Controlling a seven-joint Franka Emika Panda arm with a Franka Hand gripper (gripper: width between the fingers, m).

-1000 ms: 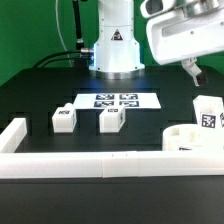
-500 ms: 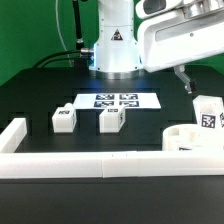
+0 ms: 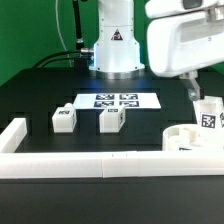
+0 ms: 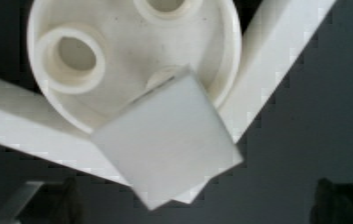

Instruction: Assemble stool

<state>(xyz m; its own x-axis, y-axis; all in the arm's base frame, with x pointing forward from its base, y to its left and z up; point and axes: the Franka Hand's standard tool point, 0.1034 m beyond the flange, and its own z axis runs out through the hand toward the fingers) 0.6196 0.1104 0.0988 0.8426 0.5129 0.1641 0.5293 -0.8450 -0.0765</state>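
Gripper is held spread and empty just above the upright leg at the right, likely lined up for a grasp; round seat is braced against the border rail

The round white seat lay flat, sockets up, well to the exterior view's right of the marker board, with a tagged leg upright in one of them. A second leg and a third leg sat just in front of that board.
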